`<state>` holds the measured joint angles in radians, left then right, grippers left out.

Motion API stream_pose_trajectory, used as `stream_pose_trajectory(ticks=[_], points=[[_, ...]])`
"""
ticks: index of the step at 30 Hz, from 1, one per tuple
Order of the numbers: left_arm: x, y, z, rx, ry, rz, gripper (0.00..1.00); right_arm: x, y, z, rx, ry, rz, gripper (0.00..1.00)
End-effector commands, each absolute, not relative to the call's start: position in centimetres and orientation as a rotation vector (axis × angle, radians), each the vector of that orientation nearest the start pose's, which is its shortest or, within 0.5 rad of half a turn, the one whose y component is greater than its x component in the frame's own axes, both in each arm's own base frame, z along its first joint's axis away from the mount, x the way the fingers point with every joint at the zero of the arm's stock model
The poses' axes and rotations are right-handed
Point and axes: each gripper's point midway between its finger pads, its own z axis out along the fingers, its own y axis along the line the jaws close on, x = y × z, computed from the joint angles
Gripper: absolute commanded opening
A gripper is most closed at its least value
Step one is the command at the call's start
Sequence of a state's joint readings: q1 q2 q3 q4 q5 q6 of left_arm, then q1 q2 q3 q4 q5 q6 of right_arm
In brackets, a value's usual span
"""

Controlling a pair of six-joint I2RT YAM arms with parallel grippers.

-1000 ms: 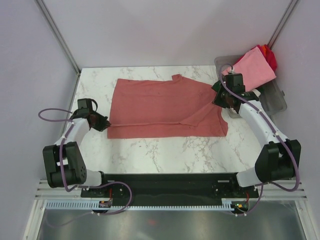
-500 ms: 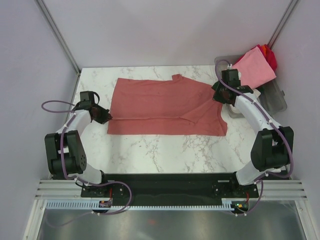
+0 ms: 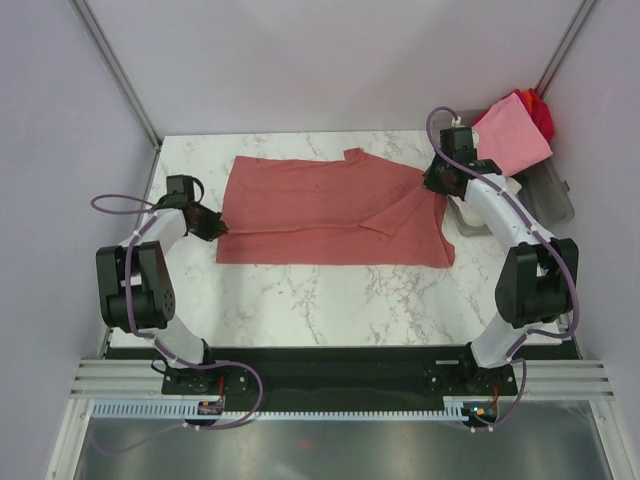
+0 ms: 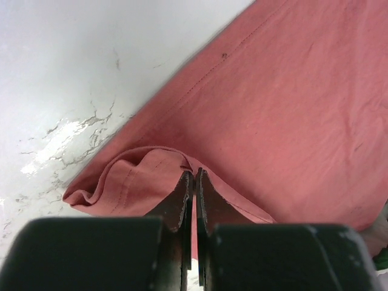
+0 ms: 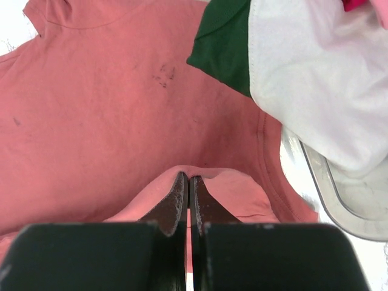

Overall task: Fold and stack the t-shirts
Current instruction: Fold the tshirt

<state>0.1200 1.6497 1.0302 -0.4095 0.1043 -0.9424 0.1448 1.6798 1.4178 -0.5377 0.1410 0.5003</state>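
Matt cloth brick-red t-shirt [image 3: 320,210] on glossy, seemingly marble table [image 3: 300,292].

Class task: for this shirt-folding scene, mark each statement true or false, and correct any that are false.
1. The left tool is shut on an edge of the brick-red shirt. True.
2. The brick-red shirt is folded into a small square. False: it lies spread across the table, with only the pinched edges raised.
3. The right tool hangs open. False: it is shut on the brick-red shirt.
4. A pink shirt tops the pile at the tub. True.
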Motion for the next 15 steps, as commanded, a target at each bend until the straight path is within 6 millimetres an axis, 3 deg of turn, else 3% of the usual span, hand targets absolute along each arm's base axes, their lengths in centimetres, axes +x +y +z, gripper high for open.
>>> stream_pose_trajectory(ticks=[1,7,8,10,11,12,15], points=[[41.1,0.1,7.6,-1.312,2.229,-0.429,0.02,46.5,5.8,18.3,0.478,2.251,0.127,0.00],[43.7,-0.8,7.4,-1.225,2.274,-0.509,0.06,48.5,5.6,17.4,0.501,2.239,0.102,0.00],[44.1,-0.9,7.6,-1.216,2.263,-0.524,0.30,49.5,5.9,17.2,0.495,2.224,0.119,0.05],[44.4,-1.0,8.0,-1.199,2.242,-0.544,0.46,50.5,6.4,17.0,0.478,2.213,0.145,0.28],[44.6,-0.9,8.3,-1.192,2.228,-0.543,0.53,51.2,6.7,17.2,0.470,2.203,0.164,0.73],[44.6,-0.9,8.5,-1.180,2.225,-0.545,0.56,51.4,6.8,17.3,0.473,2.199,0.169,0.80],[43.9,-0.8,10.0,-1.145,2.203,-0.538,0.65,51.0,7.1,18.5,0.465,2.173,0.183,0.87]])
